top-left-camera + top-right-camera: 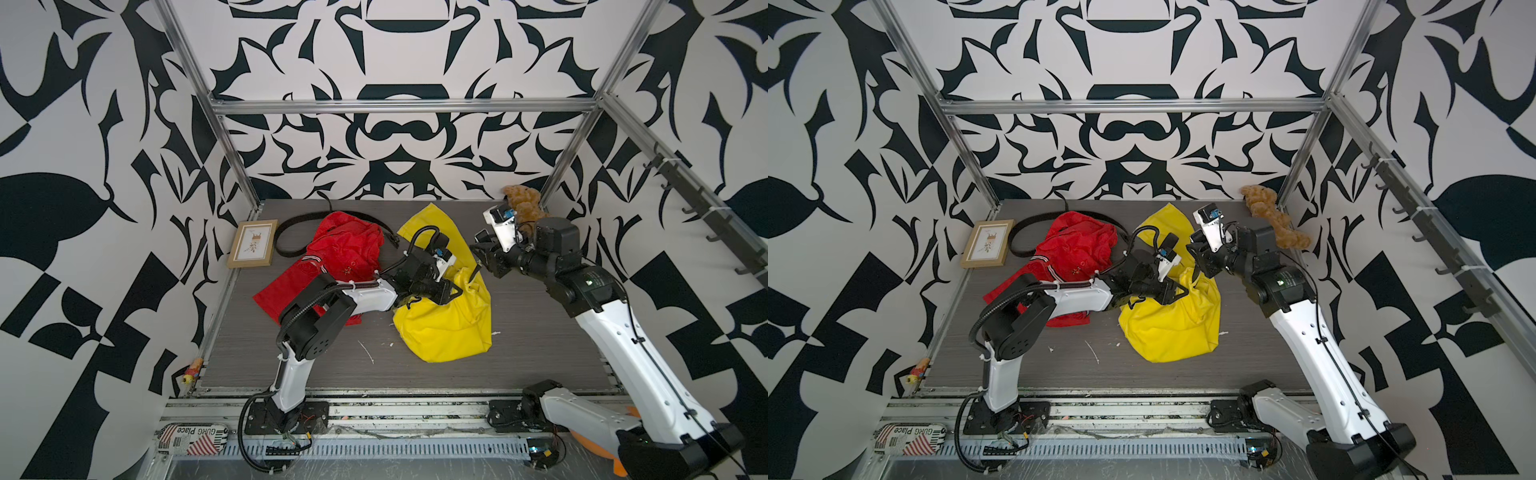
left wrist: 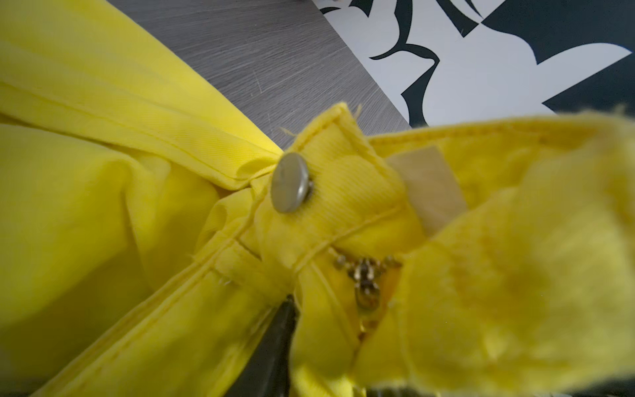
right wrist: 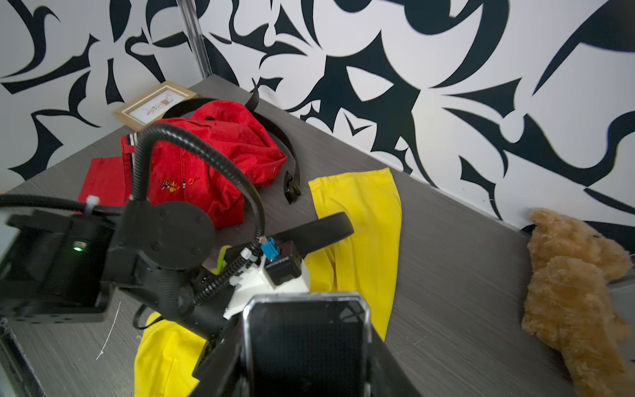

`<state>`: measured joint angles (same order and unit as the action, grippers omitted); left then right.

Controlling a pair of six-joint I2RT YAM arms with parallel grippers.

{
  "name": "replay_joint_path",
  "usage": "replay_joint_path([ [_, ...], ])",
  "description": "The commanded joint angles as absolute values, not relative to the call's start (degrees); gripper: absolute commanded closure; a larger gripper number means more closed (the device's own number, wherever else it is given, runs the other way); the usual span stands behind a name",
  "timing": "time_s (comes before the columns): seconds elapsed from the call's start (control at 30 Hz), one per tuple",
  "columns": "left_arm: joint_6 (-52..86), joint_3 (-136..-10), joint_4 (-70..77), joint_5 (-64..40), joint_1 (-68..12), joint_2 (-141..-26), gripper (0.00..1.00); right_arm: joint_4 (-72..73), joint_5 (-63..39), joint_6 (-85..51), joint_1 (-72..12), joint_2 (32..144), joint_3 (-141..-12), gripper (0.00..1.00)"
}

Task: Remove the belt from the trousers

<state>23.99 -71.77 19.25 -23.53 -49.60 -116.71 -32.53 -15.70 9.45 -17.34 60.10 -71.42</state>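
Black belt (image 3: 294, 168) is seen looped around the red trousers (image 1: 345, 249) on the counter (image 1: 540, 332); whether it is threaded cannot be told. The left end effector (image 1: 440, 296) is buried in the waistband of the yellow trousers (image 1: 440, 328), the right end effector (image 1: 482, 259) held beside; both are partly open.

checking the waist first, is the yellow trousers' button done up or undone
Undone: the metal button stands bare on the waistband flap of the yellow trousers, nothing fastened over it, and the zip beneath it gapes.
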Motion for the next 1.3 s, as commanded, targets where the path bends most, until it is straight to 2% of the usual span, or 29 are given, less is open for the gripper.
replay_joint_path([
  [0.0, 25.0, -73.7, 15.7, -24.5, -49.5, -123.2, 0.7, -26.8, -17.8, 8.2, -17.6, 58.1, -81.4, 1.0],
  [0.13, 23.9, -77.8, 10.0, -24.9, -49.5, -127.2, 0.7, -25.9, -18.8, 7.5, -17.7, 59.0, -86.3, 1.0],
  [0.17, 23.7, -77.1, 10.3, -24.5, -49.4, -126.6, 0.67, -26.0, -18.7, 7.2, -17.7, 59.4, -87.2, 1.0],
  [0.23, 23.6, -73.1, 13.3, -22.2, -49.4, -122.3, 0.52, -26.9, -18.4, 7.2, -17.7, 60.6, -88.5, 1.0],
  [0.33, 23.5, -63.1, 21.9, -17.2, -49.5, -111.7, 0.22, -27.5, -16.8, 6.6, -17.7, 61.3, -87.6, 1.0],
  [0.4, 23.2, -55.7, 30.3, -14.3, -49.9, -103.8, 0.09, -26.8, -15.9, 5.1, -17.7, 61.3, -85.9, 1.0],
  [0.43, 22.9, -53.4, 32.8, -13.5, -50.0, -101.0, 0.06, -26.4, -15.7, 4.4, -17.7, 61.3, -85.2, 1.0],
  [0.53, 20.6, -52.1, 34.2, -12.3, -51.1, -94.7, 0.0, -24.1, -15.8, 1.9, -18.1, 61.4, -82.6, 1.0],
  [0.63, 19.3, -55.0, 34.8, -12.5, -52.4, -93.1, 0.01, -22.2, -16.0, 0.0, -18.9, 61.8, -80.9, 1.0],
  [0.93, 20.7, -66.3, 39.5, -11.2, -52.8, -101.5, 0.01, -21.4, -15.3, -1.6, -24.3, 64.4, -79.5, 1.0],
  [1.03, 21.3, -69.9, 39.4, -11.0, -52.7, -104.5, 0.07, -21.4, -14.2, -1.7, -26.3, 65.1, -79.0, 1.0],
  [1.07, 21.6, -70.8, 39.4, -10.9, -52.7, -105.3, 0.17, -21.4, -13.8, -1.8, -26.8, 65.4, -78.9, 1.0],
  [1.1, 21.8, -71.2, 39.7, -11.3, -52.5, -105.7, 0.31, -21.4, -13.6, -2.0, -27.2, 65.7, -78.8, 1.0],
  [1.17, 23.1, -70.8, 40.1, -12.6, -52.0, -105.7, 0.72, -22.3, -12.9, -2.2, -27.6, 66.5, -78.8, 1.0],
  [1.23, 24.0, -68.2, 40.3, -13.0, -51.7, -104.0, 0.98, -23.3, -13.2, -1.2, -27.6, 67.1, -78.8, 0.98],
  [1.27, 24.0, -65.8, 39.8, -12.9, -51.6, -102.4, 1.0, -24.2, -12.1, -0.6, -27.5, 67.2, -78.8, 0.79],
])
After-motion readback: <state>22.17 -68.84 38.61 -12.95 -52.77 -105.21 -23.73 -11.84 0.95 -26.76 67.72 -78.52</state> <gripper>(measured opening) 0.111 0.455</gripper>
